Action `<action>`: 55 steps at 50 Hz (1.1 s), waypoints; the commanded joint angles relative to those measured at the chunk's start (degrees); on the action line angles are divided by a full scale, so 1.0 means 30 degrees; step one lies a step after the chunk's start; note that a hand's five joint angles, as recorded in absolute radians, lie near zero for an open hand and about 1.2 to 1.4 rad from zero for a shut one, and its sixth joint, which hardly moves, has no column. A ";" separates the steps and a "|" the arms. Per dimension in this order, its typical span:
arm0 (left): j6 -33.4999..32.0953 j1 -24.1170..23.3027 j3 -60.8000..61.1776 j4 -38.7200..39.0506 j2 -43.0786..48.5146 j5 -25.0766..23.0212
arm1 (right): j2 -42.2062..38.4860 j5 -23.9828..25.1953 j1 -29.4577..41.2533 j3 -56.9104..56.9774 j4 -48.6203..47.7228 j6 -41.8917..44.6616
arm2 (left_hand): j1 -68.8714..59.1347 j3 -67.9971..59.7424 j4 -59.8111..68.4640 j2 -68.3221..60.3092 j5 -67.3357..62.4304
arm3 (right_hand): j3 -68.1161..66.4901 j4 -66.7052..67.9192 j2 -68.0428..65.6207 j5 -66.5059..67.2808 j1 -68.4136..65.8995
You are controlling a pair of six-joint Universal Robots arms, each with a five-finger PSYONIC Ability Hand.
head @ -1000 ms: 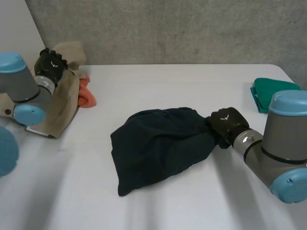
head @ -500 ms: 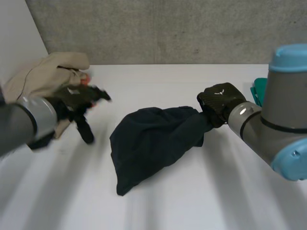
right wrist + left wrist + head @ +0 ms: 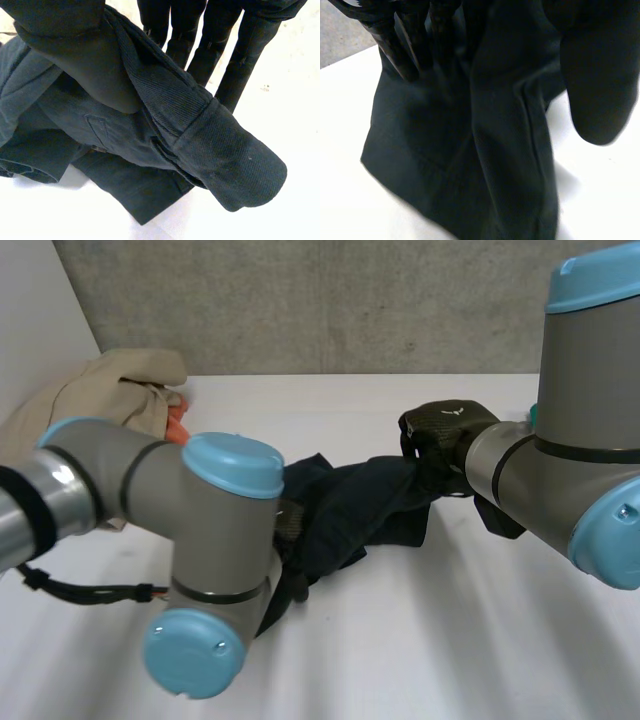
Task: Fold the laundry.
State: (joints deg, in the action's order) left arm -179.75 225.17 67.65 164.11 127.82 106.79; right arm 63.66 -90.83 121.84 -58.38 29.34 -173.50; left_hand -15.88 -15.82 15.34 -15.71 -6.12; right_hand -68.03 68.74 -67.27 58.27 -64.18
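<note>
A dark navy garment (image 3: 365, 502) lies bunched mid-table, its right end raised off the white table (image 3: 400, 660). My right hand (image 3: 445, 435) is shut on that end. Its own view has the thumb (image 3: 80, 65) pressing the thick hemmed band (image 3: 220, 160) against the fingers (image 3: 200, 45). My left arm (image 3: 215, 540) reaches across in front and hides the garment's left part. My left hand (image 3: 415, 45) rests straight fingers on the cloth's left side (image 3: 485, 150), with the thumb (image 3: 595, 75) standing apart beside a fold.
A beige garment (image 3: 100, 390) is heaped at the table's back left corner, with an orange cloth (image 3: 176, 420) peeking out beside it. A grey wall runs behind the table. Bare table lies in front of and to the right of the dark garment.
My left arm has swung from the beige heap across to the dark garment. My right hand has lifted its end of the garment up and a little leftwards.
</note>
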 commanded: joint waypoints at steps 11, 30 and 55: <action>-0.8191 0.2314 0.0680 -0.1939 -0.5073 -0.1372 | 0.1716 0.1652 -0.1677 -0.5144 0.0269 1.3672 | -2.1373 -2.1393 2.1555 -2.1430 -2.1293 | -0.3990 0.3755 -0.4245 0.3911 -0.5275; -1.5670 0.5157 -1.3486 0.3677 0.1660 -0.2697 | -0.3261 0.0923 -0.1706 0.6006 -0.6608 1.2577 | -2.1373 -2.1393 2.1555 -2.1430 -2.1293 | -0.3990 0.3755 -0.4245 0.3911 -0.5275; -1.1919 0.6389 -0.6003 1.3939 -0.0391 -0.5013 | -0.3116 0.1622 -0.2527 0.1630 -1.7105 0.6743 | -2.1373 -2.1393 2.1555 -2.1430 -2.1293 | -0.3990 0.3755 -0.4245 0.3911 -0.5275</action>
State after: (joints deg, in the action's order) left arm -215.14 244.21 36.48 203.07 126.01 92.45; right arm 53.42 -87.03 115.21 -42.18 -23.36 -151.06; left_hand -66.41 -68.03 68.68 -68.56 -56.88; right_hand -68.03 68.74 -67.27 59.41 -64.18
